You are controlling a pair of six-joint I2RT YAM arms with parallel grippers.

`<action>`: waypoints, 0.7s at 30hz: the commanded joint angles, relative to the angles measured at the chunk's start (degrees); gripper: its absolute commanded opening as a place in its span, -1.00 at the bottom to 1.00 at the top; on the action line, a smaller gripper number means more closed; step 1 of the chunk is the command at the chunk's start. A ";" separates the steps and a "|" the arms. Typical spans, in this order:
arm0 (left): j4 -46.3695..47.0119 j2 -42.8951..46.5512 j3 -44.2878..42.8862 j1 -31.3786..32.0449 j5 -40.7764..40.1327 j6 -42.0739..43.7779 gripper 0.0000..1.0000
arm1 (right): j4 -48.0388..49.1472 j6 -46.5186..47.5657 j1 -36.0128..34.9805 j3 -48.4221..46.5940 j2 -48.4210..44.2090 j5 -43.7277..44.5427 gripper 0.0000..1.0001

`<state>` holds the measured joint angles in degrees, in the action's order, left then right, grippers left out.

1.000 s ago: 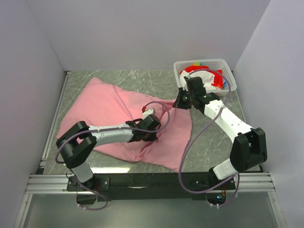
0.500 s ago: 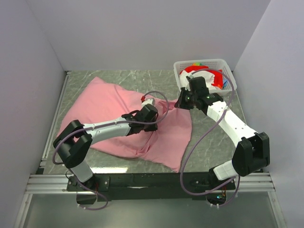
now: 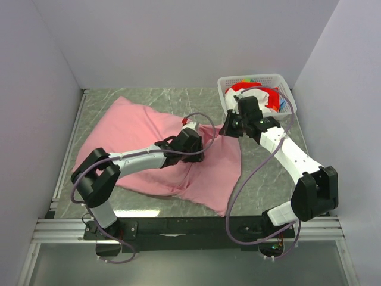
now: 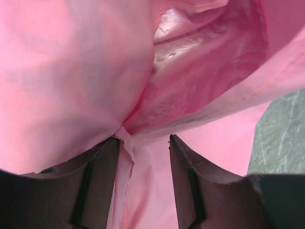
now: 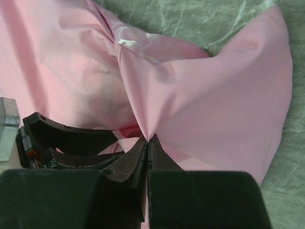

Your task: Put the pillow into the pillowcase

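The pink pillowcase [image 3: 137, 137] lies wrinkled across the table, bulging at its left half. The pillow is hidden; no cream cushion shows in any view. My right gripper [image 3: 227, 128] is shut on a pinch of the pillowcase's edge [image 5: 200, 95] and holds it raised, its jaws closed tight [image 5: 148, 139]. My left gripper [image 3: 196, 142] is open at the pillowcase's mouth. In the left wrist view it [image 4: 144, 143] has loose pink cloth [image 4: 71, 81] lying between and over the dark fingers [image 4: 190, 181], and the inside of the sack gapes ahead.
A white basket [image 3: 286, 88] with red and coloured items stands at the back right, just behind my right arm. Grey marble table top [image 3: 271, 173] shows to the right of the pillowcase. Walls close in the left, back and right sides.
My left gripper has moved away from the near edge, up toward the raised edge of the pillowcase. My right gripper has stayed shut on the cloth, shifting only slightly.
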<state>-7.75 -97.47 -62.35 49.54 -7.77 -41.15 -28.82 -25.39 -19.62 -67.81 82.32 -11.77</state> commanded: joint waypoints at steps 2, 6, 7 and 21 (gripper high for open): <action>7.04 1.40 -2.43 -0.41 0.56 4.48 0.10 | -0.89 1.39 0.63 -0.48 -3.13 -0.18 -1.00; 11.69 -0.52 -4.01 -0.41 7.21 9.06 0.15 | -0.89 1.13 0.63 -0.39 -3.05 -0.53 -1.00; 12.49 -1.66 -4.27 -0.32 10.37 9.76 0.14 | -0.89 1.22 0.63 -0.65 -3.05 -0.53 -1.00; 7.92 2.36 0.28 2.49 -3.11 8.72 0.47 | -1.50 1.83 0.63 -0.74 -2.08 0.26 -1.00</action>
<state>3.55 -99.59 -63.26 52.42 0.80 -30.15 -29.65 -24.82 -19.44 -67.81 82.30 -11.90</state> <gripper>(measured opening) 0.712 0.007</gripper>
